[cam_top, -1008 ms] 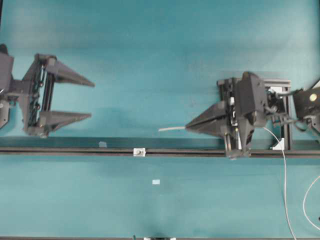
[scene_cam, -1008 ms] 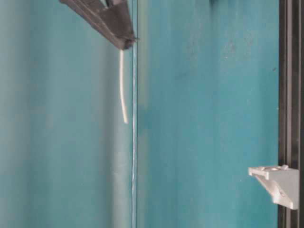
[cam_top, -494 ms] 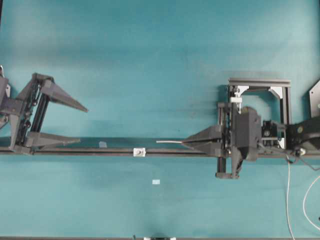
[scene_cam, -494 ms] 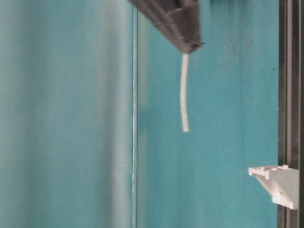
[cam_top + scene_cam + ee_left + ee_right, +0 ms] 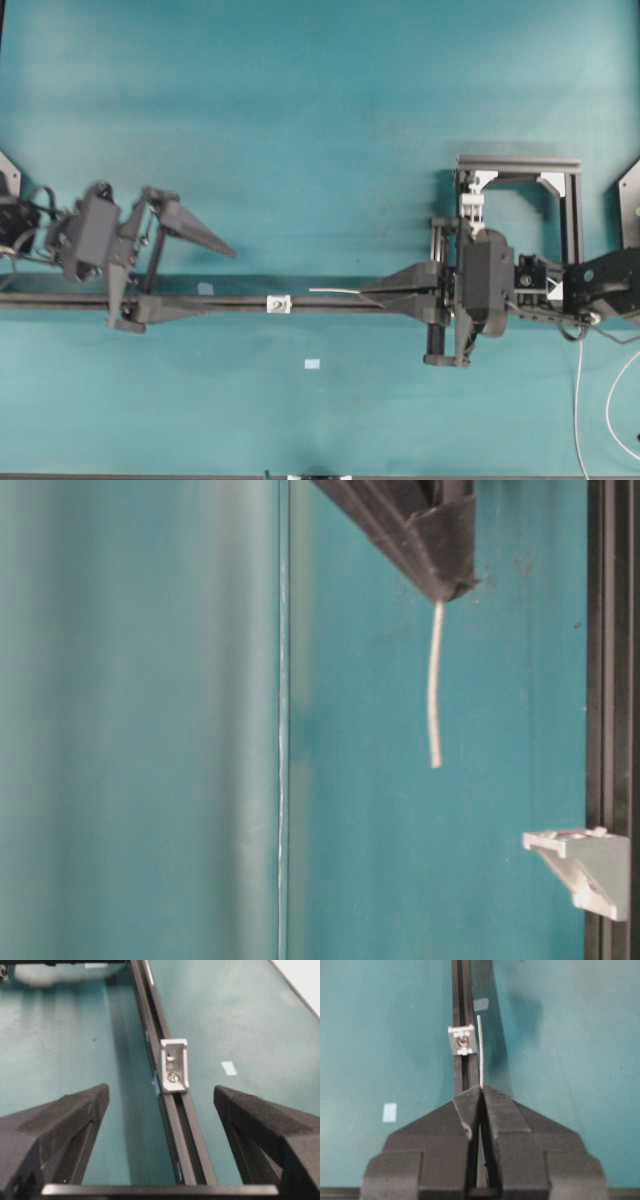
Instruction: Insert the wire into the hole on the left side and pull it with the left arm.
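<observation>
My right gripper (image 5: 364, 292) (image 5: 481, 1088) is shut on the wire (image 5: 335, 291) (image 5: 480, 1050), a short whitish end of which sticks out leftward over the black rail (image 5: 400, 306). The wire's tip stops a little right of the small white block (image 5: 279, 303) (image 5: 462, 1040) with the hole (image 5: 463, 1040), not touching it. In the table-level view the wire (image 5: 434, 680) hangs from the gripper tip (image 5: 452, 585), short of the block (image 5: 585, 872). My left gripper (image 5: 228, 280) (image 5: 161, 1091) is open, its fingers (image 5: 75, 1115) on either side of the rail, left of the block (image 5: 174, 1065).
A taller white clamp in a black frame (image 5: 520, 165) stands behind the right arm. Pale tape scraps (image 5: 312, 364) (image 5: 205, 289) lie near the rail. The rest of the wire (image 5: 577, 400) trails toward the front edge at the right.
The left gripper has swung right and forward, coming over the rail close to the block. The right gripper brought the wire forward onto the rail line and slightly left.
</observation>
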{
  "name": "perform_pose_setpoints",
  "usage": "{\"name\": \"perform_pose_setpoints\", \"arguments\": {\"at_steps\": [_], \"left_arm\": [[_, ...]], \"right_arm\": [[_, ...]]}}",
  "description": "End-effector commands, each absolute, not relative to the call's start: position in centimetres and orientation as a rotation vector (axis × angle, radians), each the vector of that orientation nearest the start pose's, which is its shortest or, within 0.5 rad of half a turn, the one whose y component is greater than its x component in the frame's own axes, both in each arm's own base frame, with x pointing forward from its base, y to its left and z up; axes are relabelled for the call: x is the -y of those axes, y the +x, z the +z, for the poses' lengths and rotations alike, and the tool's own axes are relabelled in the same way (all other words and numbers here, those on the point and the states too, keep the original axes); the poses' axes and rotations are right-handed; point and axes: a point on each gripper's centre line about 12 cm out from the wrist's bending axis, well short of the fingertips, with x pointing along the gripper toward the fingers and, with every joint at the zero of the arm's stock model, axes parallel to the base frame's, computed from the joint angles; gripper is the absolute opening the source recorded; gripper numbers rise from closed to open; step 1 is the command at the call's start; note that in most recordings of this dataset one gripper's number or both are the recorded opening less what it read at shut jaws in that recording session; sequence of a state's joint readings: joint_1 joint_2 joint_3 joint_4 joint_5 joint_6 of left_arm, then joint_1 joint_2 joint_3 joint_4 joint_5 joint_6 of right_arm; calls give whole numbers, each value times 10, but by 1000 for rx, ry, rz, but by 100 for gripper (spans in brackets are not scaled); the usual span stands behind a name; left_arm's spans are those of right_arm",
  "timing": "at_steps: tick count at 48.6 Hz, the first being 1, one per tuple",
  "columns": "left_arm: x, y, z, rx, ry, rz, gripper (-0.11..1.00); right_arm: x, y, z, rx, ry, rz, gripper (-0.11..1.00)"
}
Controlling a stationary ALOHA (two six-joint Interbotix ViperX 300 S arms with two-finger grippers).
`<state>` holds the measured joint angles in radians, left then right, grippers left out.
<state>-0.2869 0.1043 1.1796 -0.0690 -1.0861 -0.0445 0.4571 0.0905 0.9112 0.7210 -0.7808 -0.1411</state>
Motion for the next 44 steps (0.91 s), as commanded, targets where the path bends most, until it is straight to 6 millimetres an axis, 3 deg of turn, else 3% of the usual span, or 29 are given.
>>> {"name": "perform_pose_setpoints", "arguments": {"at_steps": [1, 33, 44], "left_arm": [[81, 286, 108, -166, -46, -232, 66], [92, 302, 88, -201, -38, -248, 66], [92, 303, 85, -207, -37, -246, 66]], "right_arm": [[-105, 334, 132, -281, 250, -98, 1], [-114, 336, 103, -312, 242, -118, 1], [-116, 338, 102, -304, 239, -120, 1]]}}
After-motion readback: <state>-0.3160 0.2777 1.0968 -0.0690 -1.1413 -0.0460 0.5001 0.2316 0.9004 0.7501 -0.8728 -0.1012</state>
